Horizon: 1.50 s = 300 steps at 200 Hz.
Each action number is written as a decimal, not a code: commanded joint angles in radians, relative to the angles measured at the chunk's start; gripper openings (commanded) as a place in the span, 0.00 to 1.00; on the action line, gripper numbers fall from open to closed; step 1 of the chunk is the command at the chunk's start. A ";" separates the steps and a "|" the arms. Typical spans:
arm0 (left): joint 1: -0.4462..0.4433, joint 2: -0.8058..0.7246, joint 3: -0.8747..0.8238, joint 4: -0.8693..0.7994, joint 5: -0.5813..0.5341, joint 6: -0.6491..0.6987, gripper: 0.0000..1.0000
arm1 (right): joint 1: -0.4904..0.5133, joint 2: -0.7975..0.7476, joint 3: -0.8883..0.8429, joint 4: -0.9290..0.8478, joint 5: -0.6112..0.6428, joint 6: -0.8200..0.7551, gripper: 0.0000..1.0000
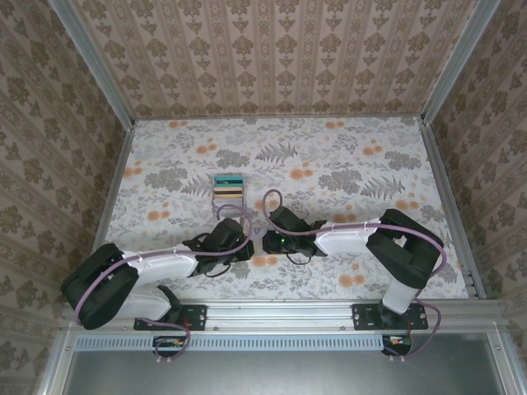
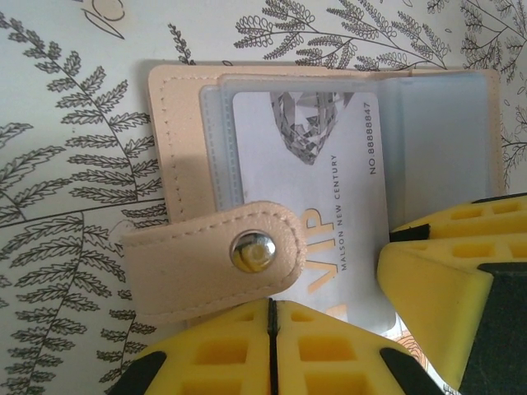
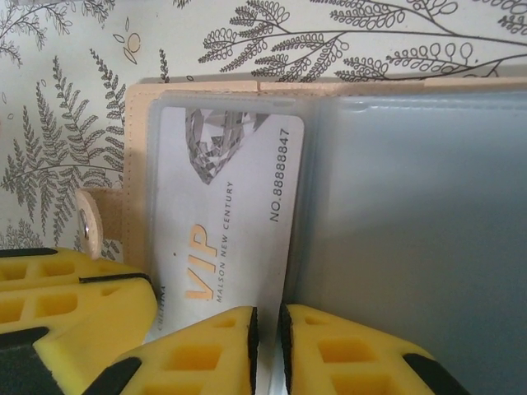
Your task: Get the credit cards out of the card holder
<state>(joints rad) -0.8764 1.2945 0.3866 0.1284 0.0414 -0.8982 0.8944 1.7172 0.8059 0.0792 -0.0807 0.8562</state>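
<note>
Lying open on the desk [image 2: 49, 99], the holder [image 2: 177, 140] keeps one pale card [image 3: 222, 230] in its sleeve, apart from the stack [image 1: 228, 188] of cards already out. The left gripper [image 2: 272, 339], fingers together, sits at the holder's near edge, probably to steady it. The right gripper [image 3: 268, 346] is closing on the card's end, I think to draw it out.

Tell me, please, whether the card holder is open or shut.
Open: the card holder lies spread, snap strap unfastened, a pale VIP card showing inside.

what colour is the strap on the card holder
The card holder strap is pale tan with a silver metal snap; the left wrist view shows it best.
</note>
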 commanded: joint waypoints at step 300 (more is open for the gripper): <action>-0.005 0.006 0.007 -0.079 -0.023 -0.032 0.00 | -0.051 0.029 -0.053 0.162 -0.117 0.040 0.18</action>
<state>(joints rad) -0.8829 1.2942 0.3885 0.1192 0.0227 -0.9276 0.8486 1.7115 0.7380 0.2146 -0.1593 0.8909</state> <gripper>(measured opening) 0.049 0.188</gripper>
